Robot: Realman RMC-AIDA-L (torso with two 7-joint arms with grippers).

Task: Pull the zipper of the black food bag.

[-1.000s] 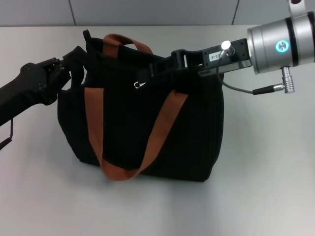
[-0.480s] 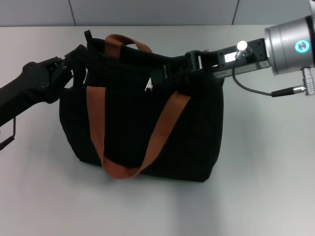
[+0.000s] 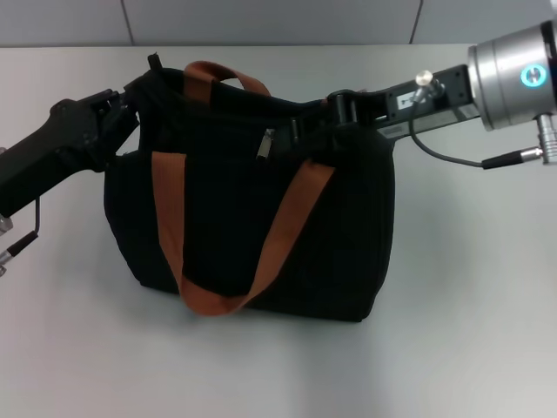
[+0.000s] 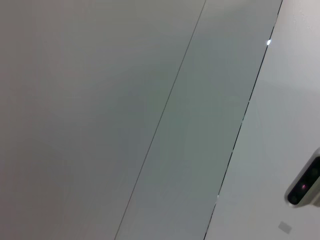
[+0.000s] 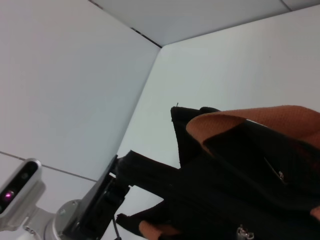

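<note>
The black food bag (image 3: 252, 226) stands upright mid-table, its rust-orange handles (image 3: 170, 218) hanging over the front. My left gripper (image 3: 129, 94) is shut on the bag's upper left end and holds it. My right gripper (image 3: 291, 132) reaches in from the right along the bag's top edge, part open at the zip track. The silver zipper (image 3: 267, 144) pull hangs just left of its tips. In the right wrist view the bag (image 5: 240, 200) fills the lower part, with the zipper (image 5: 243, 231) at the edge and my left gripper (image 5: 107, 192) on the bag's end.
The grey table (image 3: 470, 331) surrounds the bag, with a wall along the back. The right arm's cable (image 3: 444, 157) loops beside the bag's right end. The left wrist view shows pale panels (image 4: 150, 120) and a black camera at the right edge.
My right gripper moved right along the bag's top and the zipper pull went right with it; it now hangs down at a slant. My left arm shifted a little, still holding the bag's end.
</note>
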